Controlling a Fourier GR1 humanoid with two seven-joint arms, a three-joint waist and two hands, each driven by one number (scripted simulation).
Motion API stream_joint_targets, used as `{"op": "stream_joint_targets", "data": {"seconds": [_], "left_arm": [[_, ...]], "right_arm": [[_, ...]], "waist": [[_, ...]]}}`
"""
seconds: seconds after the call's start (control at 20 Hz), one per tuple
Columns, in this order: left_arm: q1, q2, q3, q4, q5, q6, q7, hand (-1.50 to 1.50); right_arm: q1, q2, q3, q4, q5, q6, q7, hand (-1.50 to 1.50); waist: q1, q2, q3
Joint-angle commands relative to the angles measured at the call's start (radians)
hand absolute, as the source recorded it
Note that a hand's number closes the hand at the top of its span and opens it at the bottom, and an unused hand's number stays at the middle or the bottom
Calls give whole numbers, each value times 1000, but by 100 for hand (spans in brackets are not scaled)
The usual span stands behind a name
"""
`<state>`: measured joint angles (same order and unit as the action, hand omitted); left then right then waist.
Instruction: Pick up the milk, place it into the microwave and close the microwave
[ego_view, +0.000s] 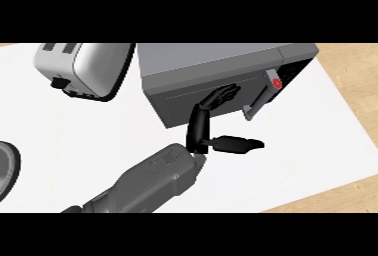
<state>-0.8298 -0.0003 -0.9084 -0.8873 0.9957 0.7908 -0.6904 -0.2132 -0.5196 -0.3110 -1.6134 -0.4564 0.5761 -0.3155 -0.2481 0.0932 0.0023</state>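
Hand (214, 107) open, flat on microwave (221, 75) door near table's (88, 135) far edge; might slip sideways and leave door ajar.

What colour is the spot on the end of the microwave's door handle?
Red, on the microwave door handle; head view.

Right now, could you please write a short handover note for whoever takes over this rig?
One hand shows, fingers straight against the microwave door, thumb out to the side, holding nothing. I cannot tell for sure which arm it is; the other hand is out of view.
Milk: not visible anywhere. The door looks shut or nearly so.
Toaster stands left of the microwave.
Left: confirm the milk is inside and the door is fully shut.
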Motion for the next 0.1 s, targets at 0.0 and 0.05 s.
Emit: {"op": "stream_joint_targets", "data": {"seconds": [0.0, 0.05], "left_arm": [[-71, 0, 77, 92, 37, 23, 6, -150], [-76, 0, 77, 90, 44, 25, 11, -150]], "right_arm": [[-25, -28, -18, 48, -45, 28, 17, -150], [-34, -27, -14, 56, -51, 37, 13, -150]], "waist": [[-9, 9, -2], [-8, 10, -1]]}}
